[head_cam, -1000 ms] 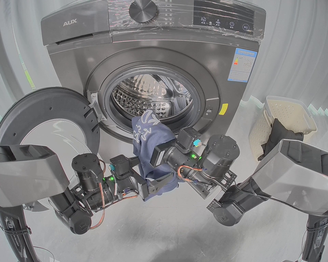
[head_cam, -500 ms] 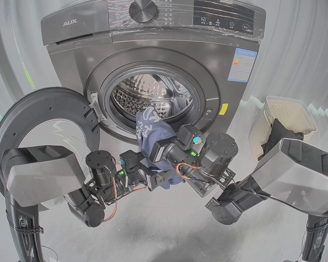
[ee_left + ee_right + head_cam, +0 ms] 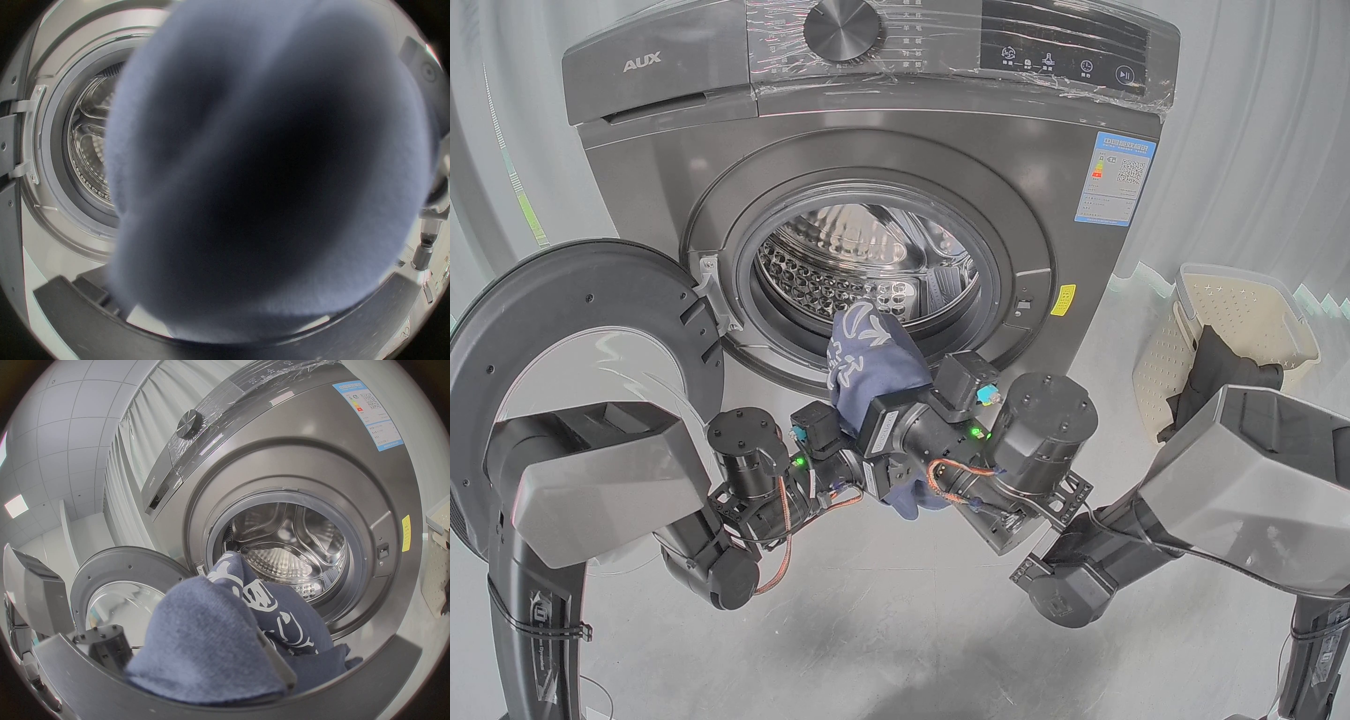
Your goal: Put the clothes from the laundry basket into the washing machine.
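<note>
A navy garment with white print (image 3: 872,356) is bunched up just in front of the washing machine's open drum (image 3: 862,253), at the lower rim of the opening. My right gripper (image 3: 877,398) is shut on it from below, and the cloth drapes over that gripper (image 3: 276,664) in the right wrist view. My left gripper (image 3: 883,483) is wide open around the garment, whose lower end hangs below it. The cloth (image 3: 262,187) hangs directly before the left wrist camera. A cream laundry basket (image 3: 1256,319) stands at the far right with dark clothes (image 3: 1219,370) in it.
The round machine door (image 3: 572,319) is swung wide open to the left, close beside my left arm. The grey floor in front of the machine is bare. Curtains hang behind the machine on both sides.
My left arm has moved right and further in around the garment. The hanging tail has been gathered up, and the garment's held part is still at about the same height and distance from the drum opening.
</note>
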